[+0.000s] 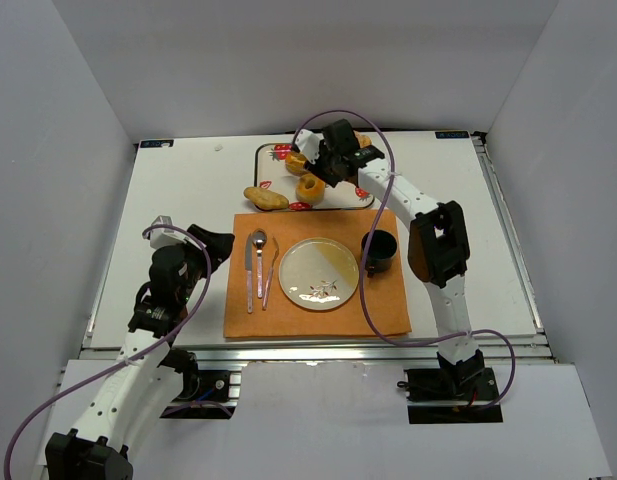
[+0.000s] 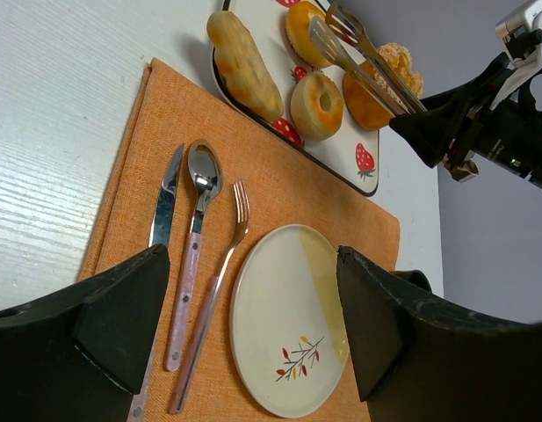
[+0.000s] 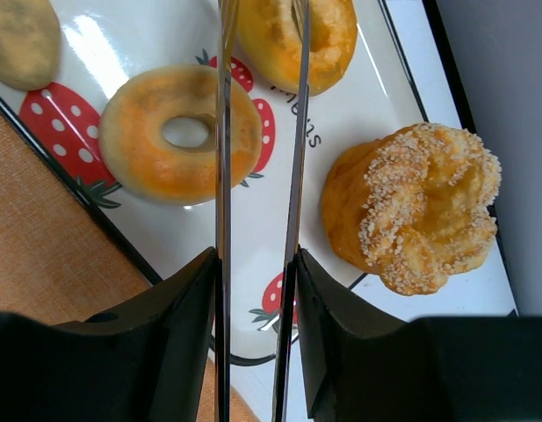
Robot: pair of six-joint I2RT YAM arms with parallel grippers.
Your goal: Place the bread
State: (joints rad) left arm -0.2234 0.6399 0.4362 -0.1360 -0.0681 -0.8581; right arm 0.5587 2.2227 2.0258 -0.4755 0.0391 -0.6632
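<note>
My right gripper (image 3: 255, 259) pinches tongs (image 3: 223, 176), blades over far bread (image 3: 332, 44); sesame bun (image 3: 411, 207) crowds tray (image 3: 341, 123) edge; left gripper (image 2: 253, 321) spread.

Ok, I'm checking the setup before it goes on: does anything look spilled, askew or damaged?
Nothing looks spilled or broken on the strawberry tray or orange placemat. Only the fork lies slightly slanted, its tines leaning toward the plate, beside the straighter knife and spoon.

table (image 1: 178, 190) — white | on it: orange placemat (image 1: 388, 312), strawberry tray (image 1: 268, 170)
</note>
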